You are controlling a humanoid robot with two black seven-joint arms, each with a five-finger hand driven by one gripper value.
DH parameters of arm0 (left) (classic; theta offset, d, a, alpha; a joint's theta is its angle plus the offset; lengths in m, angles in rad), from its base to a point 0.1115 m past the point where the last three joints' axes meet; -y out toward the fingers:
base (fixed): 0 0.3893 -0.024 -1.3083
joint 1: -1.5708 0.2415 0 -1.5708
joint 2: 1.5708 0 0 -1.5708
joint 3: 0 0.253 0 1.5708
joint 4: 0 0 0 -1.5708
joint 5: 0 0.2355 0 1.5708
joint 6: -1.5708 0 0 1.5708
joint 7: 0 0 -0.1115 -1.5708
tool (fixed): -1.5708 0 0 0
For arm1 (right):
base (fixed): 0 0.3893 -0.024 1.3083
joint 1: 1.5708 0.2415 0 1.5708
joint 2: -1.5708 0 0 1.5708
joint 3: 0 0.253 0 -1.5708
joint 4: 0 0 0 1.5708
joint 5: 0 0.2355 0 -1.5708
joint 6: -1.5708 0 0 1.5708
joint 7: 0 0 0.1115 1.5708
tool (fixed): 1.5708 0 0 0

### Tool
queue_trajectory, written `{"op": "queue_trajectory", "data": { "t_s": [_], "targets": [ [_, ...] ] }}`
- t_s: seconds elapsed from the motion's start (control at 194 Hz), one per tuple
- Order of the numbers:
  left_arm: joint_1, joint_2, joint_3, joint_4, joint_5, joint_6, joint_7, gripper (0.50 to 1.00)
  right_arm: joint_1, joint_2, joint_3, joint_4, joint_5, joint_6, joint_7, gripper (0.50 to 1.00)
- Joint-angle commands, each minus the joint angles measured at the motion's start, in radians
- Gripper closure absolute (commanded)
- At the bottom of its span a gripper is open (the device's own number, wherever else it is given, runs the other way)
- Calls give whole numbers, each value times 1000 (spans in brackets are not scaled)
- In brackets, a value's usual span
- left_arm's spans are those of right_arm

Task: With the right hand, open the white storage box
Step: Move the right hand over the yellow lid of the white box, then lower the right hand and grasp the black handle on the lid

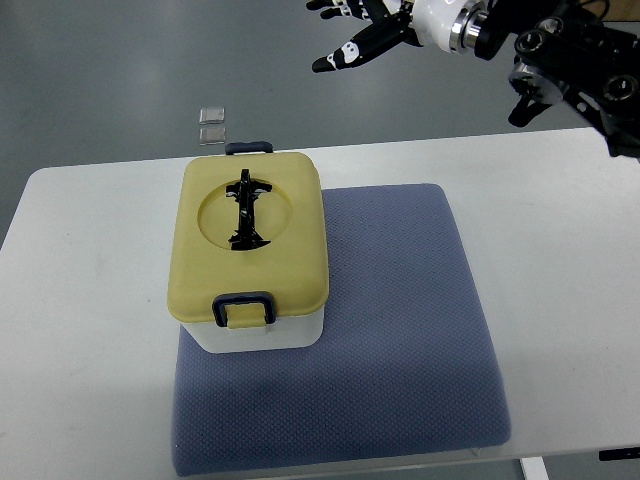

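The white storage box stands on the left part of the blue mat, probably so it does not slide. Its yellow lid is closed, with both latches down. Far right, above the table edge, the right hand hangs with fingers spread, touching nothing.

Plastic box on a cloth pad, matt all round.

The storage box has a smooth white plastic body and a matt yellow lid with a glossy black handle and 2 dark clasps. The blue mat looks like dimpled woven cloth. The table is smooth matt white. The right hand is glossy black and white plastic with metal rings.
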Motion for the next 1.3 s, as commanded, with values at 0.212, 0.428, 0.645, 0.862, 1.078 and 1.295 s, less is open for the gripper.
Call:
{"op": "queue_trajectory", "data": {
  "t_s": [0.212, 0.428, 0.645, 0.862, 1.078, 1.295],
  "targets": [
    [3, 0, 1, -20, -2, 0, 0, 500, 322, -35, -386, 233, -577, -98, 251, 570],
    [3, 0, 2, -20, -2, 0, 0, 500, 328, 3, -429, 239, -663, -195, 283, 570],
    [3, 0, 2, -20, -2, 0, 0, 500, 311, 52, -444, 233, -666, -212, 282, 570],
    [3, 0, 2, -20, 0, 0, 0, 500, 250, 77, -447, 224, -665, -283, 276, 572],
    [3, 0, 2, -20, 0, 0, 0, 500, 210, 110, -449, 196, -661, -342, 272, 579],
    [3, 0, 2, -20, 0, 0, 0, 500, 187, 150, -447, 166, -660, -367, 272, 611]
  ]
}}
